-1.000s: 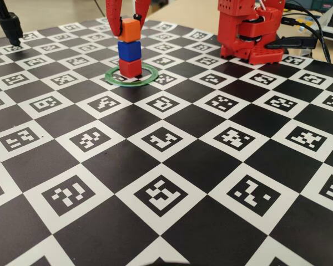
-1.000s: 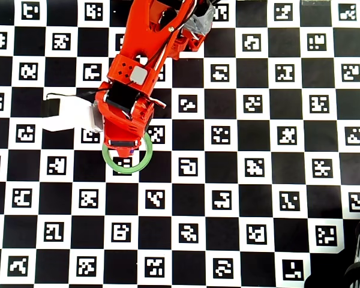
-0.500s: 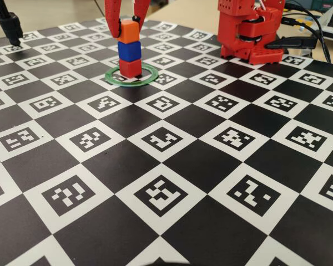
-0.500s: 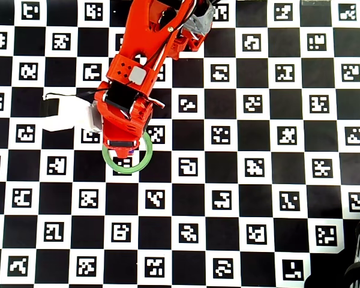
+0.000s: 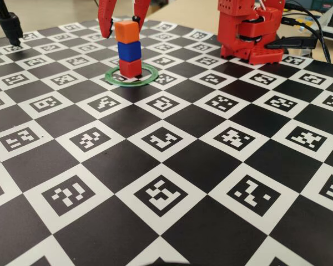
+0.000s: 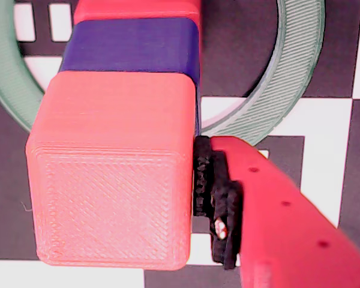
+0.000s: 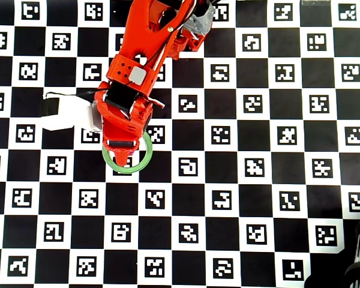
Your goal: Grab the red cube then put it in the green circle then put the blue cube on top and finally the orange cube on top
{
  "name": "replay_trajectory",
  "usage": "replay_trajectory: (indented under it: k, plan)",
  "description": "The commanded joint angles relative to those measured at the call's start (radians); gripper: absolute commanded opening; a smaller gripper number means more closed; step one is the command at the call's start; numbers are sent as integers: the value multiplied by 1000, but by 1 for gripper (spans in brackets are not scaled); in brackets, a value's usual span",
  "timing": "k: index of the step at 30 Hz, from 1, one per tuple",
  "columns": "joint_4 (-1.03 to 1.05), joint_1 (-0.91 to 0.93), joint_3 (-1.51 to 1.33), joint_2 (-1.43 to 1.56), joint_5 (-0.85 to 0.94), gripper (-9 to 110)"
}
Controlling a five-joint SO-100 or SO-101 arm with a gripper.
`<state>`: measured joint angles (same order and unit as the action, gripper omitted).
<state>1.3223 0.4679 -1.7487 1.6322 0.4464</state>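
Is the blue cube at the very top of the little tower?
No, in the fixed view the orange cube sits on top, with the blue cube in the middle and the red cube at the bottom.

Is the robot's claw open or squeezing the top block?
Open. In the fixed view the gripper fingers stand apart on either side of the orange cube.

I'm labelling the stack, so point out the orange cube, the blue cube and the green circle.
orange cube (image 5: 127, 30), fixed view, front face.
blue cube (image 5: 129, 51), fixed view, front face.
green circle (image 5: 149, 78), fixed view, right front of the ring.
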Motion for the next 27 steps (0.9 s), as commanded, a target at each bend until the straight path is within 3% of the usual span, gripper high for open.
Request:
replay_trajectory:
  k: [1,27]
  plan:
    - [3,8,14,63,2,34]
    - [244,14,339,89,-5,34]
